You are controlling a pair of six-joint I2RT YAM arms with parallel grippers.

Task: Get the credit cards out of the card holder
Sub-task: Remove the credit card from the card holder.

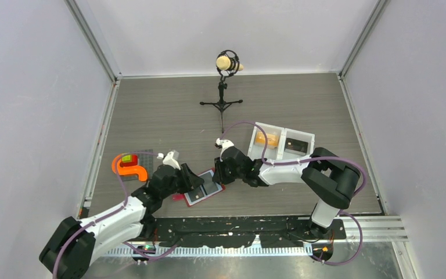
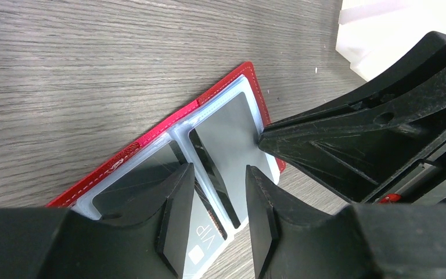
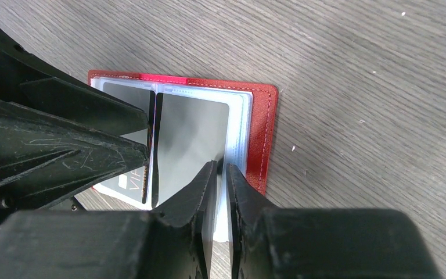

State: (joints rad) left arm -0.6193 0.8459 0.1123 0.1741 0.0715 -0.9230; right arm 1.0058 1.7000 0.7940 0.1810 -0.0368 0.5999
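Top external: card holder [image 1: 204,187] open toward near edge of table [image 1: 168,110]; left gripper [image 2: 218,174] part-open over one page, right gripper [image 3: 220,168] nearly closed at edge of grey credit card [image 3: 191,133], hold unconfirmed; extraction in hand, needing firm pinch, outward slide.

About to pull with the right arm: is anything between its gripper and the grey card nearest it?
No separate object. The right gripper sits at the edge of the grey card in the card holder; only the pocket's clear sleeve covers the card. The left gripper is over the other page, not across.
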